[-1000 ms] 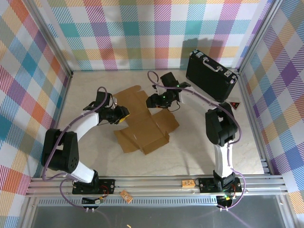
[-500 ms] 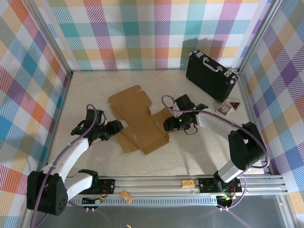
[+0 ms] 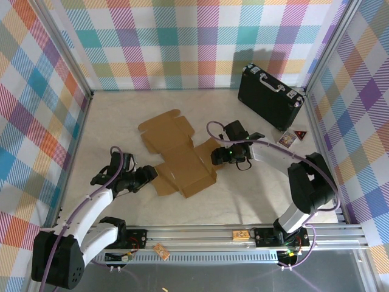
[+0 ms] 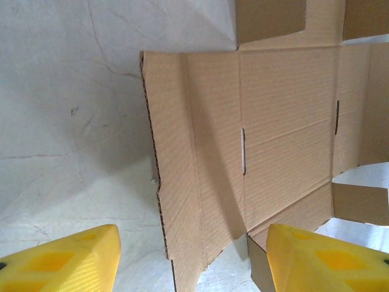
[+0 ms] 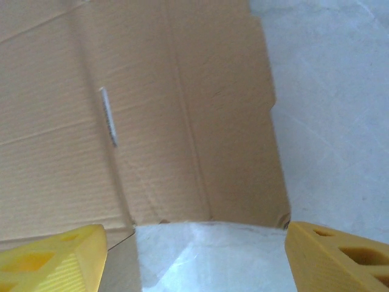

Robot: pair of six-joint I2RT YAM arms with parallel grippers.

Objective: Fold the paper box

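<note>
The paper box [image 3: 179, 159] lies unfolded as a flat brown cardboard sheet in the middle of the table, its flaps spread out. My left gripper [image 3: 149, 176] stands open at the sheet's near-left edge. In the left wrist view its yellow fingertips [image 4: 67, 261] straddle that edge of the cardboard [image 4: 261, 134] with nothing held. My right gripper [image 3: 217, 157] is open at the sheet's right flap. In the right wrist view the flap [image 5: 152, 121] lies just beyond the wide-apart yellow fingertips [image 5: 340, 258], with bare table between them.
A black hard case [image 3: 270, 96] with silver trim stands at the back right. Small cards [image 3: 287, 139] lie just in front of it. Checked walls enclose the table on three sides, and an aluminium rail [image 3: 194, 234] runs along the near edge.
Both grippers have opened wider. The left arm drew back to the sheet's near-left edge. The right gripper came from the sheet's far side down to its right flap.
</note>
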